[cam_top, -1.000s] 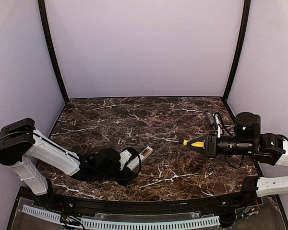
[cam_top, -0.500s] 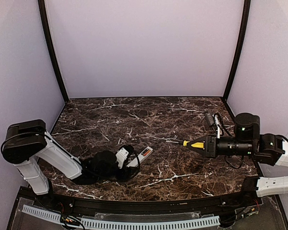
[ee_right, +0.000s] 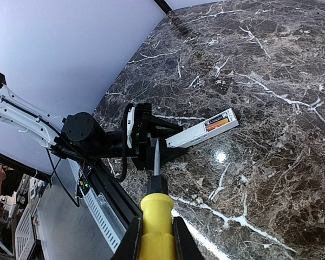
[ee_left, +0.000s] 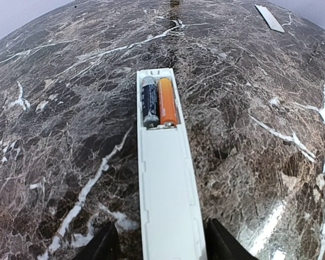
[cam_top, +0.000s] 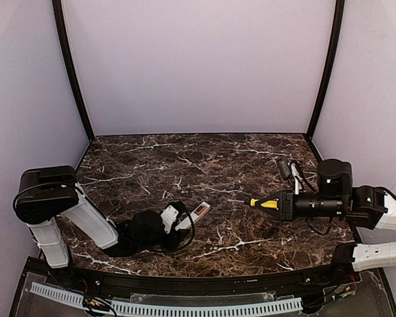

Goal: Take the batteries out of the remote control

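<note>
Beyond the remote control (ee_left: 168,189), white cover strip (ee_left: 269,18)

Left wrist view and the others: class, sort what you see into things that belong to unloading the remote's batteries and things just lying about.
Belonging to the job:
- remote control, between the left gripper's open fingers
- two batteries in its open bay
- screwdriver, held by the right gripper

Lying about:
- white cover strip, flat on the marble table, well apart from the remote control

clear table (cam_top: 185,162) between screwdriver (cam_top: 267,203) and remote control (cam_top: 195,212)
</note>
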